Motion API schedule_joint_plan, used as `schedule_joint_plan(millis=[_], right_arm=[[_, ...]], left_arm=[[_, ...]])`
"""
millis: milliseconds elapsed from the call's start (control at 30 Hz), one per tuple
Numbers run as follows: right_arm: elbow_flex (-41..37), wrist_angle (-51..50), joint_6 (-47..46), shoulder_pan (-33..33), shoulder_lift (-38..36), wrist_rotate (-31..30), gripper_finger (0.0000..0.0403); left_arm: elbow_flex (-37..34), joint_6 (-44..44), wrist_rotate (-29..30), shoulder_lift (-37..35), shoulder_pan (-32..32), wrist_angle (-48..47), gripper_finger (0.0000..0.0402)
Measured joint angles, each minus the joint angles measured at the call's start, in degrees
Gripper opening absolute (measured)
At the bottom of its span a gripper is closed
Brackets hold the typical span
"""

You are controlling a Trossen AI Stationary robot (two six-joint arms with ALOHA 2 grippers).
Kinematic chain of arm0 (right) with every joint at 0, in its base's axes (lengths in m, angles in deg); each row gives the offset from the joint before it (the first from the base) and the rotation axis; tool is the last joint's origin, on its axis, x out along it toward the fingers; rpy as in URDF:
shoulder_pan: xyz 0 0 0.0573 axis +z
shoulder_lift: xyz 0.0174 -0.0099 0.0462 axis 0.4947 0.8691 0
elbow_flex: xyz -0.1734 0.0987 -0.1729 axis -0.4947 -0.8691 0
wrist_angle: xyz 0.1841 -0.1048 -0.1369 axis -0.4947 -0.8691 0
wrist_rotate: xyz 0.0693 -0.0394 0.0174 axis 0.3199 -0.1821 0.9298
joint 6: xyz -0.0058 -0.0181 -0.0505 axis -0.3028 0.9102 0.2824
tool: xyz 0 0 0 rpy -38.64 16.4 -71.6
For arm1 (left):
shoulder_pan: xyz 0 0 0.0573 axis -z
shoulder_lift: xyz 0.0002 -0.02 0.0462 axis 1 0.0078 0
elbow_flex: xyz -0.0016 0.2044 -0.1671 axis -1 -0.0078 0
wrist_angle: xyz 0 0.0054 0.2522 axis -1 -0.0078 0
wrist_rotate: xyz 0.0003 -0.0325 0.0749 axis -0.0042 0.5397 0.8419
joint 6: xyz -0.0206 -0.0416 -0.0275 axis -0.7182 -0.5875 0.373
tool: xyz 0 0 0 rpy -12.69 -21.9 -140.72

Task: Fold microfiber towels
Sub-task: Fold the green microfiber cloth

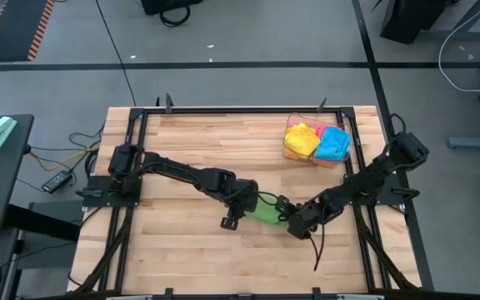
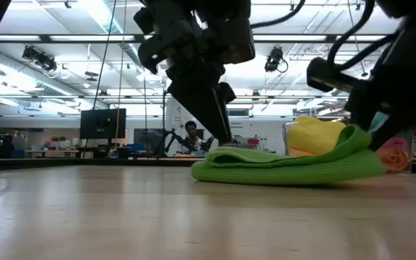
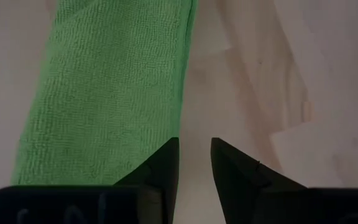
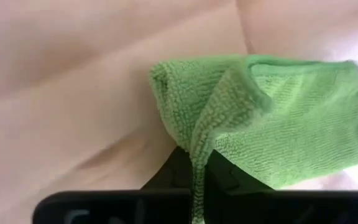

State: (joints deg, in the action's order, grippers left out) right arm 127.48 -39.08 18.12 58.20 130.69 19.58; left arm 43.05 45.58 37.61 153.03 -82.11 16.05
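Right gripper (image 4: 194,167) clamped on green towel (image 1: 267,208) edge; left gripper (image 3: 194,163) slightly apart, beside it, empty; carry fold over squarely, edges aligned

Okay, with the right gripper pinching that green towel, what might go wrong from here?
1. The right gripper is shut on only a thin edge of the green towel, so the cloth may slip out when lifted.
2. The left gripper has its fingers slightly apart above bare wood beside the towel, not pinning it, so the whole towel may drag instead of folding.
3. The clear bin of other towels is close; a wide swing might bump it.
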Motion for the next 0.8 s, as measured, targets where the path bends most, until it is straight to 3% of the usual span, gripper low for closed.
schedule_joint_plan(millis=[267,400,700,800], right_arm=[[12.2,-20.9,-16.9,1.6,0.0,10.3,0.0009],[16.5,-26.7,-25.1,3.1,0.0,17.3,0.0008],[17.7,-27.9,-44.5,10.0,0.0,35.1,0.0008],[18.2,-27.9,-48.7,12.4,0.0,37.5,0.0007]], left_arm=[[0.0,0.0,0.1,0.3,2.9,4.9,0.0093],[0.0,0.0,2.5,0.4,4.9,7.0,0.0080],[-4.4,-1.7,6.2,1.2,8.6,22.1,0.0050],[-4.9,-3.7,7.9,1.7,9.4,27.9,0.0043]])
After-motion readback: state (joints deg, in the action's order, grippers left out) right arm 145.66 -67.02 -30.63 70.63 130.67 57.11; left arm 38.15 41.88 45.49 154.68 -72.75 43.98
